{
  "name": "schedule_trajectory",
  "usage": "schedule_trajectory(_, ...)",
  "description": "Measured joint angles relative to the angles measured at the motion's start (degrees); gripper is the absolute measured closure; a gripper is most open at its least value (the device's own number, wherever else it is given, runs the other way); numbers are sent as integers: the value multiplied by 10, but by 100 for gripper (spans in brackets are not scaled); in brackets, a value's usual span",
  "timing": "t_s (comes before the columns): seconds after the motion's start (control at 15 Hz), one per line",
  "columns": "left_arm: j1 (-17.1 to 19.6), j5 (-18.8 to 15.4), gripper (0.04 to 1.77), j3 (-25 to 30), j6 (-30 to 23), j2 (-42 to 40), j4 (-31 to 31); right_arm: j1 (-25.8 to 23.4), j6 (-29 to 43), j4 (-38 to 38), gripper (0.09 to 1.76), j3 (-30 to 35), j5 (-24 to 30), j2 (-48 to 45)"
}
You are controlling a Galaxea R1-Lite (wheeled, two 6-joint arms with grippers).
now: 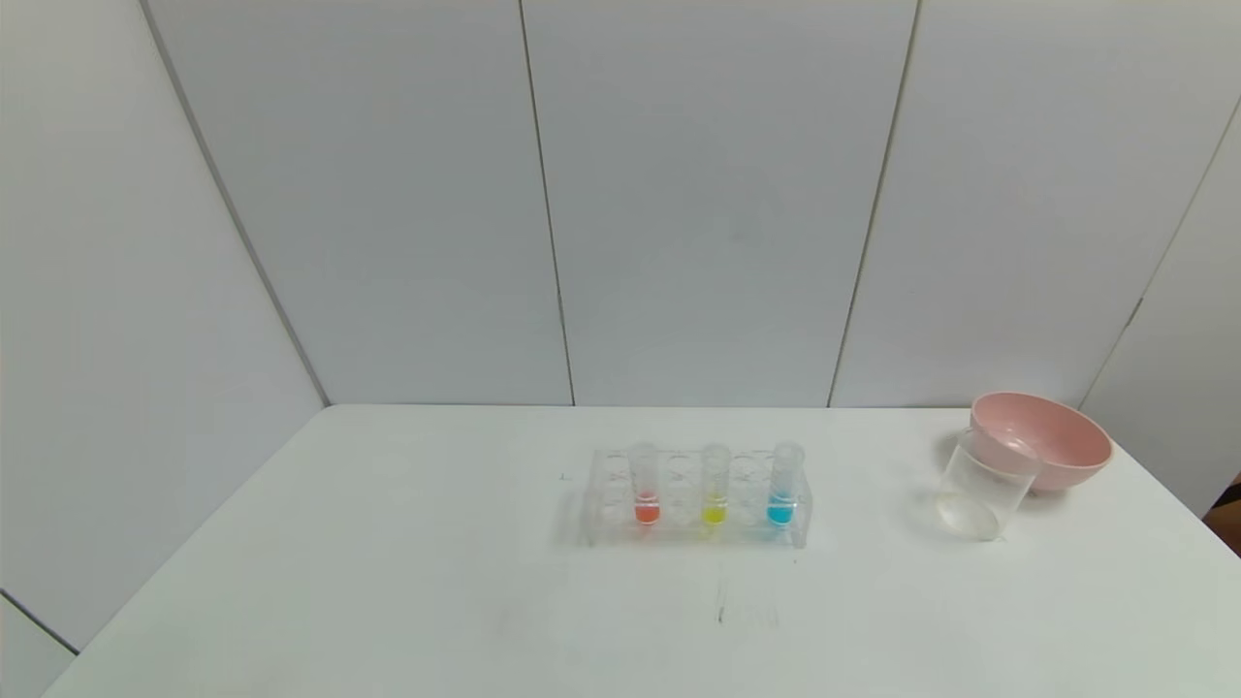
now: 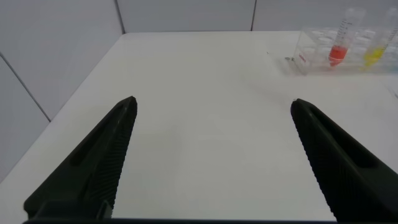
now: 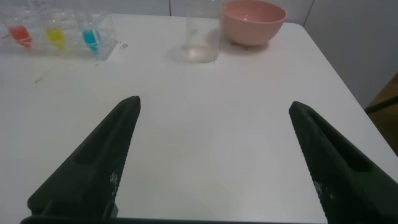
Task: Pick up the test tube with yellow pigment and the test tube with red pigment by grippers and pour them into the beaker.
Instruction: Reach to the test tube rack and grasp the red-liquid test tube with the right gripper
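Note:
A clear tube rack [image 1: 693, 496] stands mid-table. In it stand upright the test tube with red pigment [image 1: 645, 485], the test tube with yellow pigment [image 1: 715, 485] and a blue-liquid tube [image 1: 783, 485]. The clear beaker [image 1: 984, 483] stands at the right, touching the pink bowl. Neither arm shows in the head view. My left gripper [image 2: 213, 104] is open and empty above bare table; the red tube [image 2: 341, 43] and yellow tube [image 2: 377, 48] lie far off. My right gripper [image 3: 214, 104] is open and empty; the yellow tube [image 3: 55, 32], red tube [image 3: 22, 31] and beaker [image 3: 202, 31] lie far off.
A pink bowl [image 1: 1042, 441] sits behind the beaker near the table's right edge, also in the right wrist view [image 3: 253, 20]. White wall panels close the back and left. A faint dark mark [image 1: 720, 606] lies on the table before the rack.

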Motion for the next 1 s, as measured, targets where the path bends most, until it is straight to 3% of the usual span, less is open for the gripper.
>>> schedule_trajectory(0.4, 0, 0, 5, 0, 0, 0, 0, -1, 6, -7, 14, -126, 64, 107)
schedule_trajectory(0.8, 0, 0, 5, 0, 0, 0, 0, 8, 65, -103, 14, -330, 90, 409)
schedule_trajectory(0.93, 0, 0, 5, 0, 0, 0, 0, 36, 86, -144, 14, -389, 68, 516)
schedule_trajectory(1.0, 0, 0, 5, 0, 0, 0, 0, 72, 97, -164, 14, -412, 28, 566)
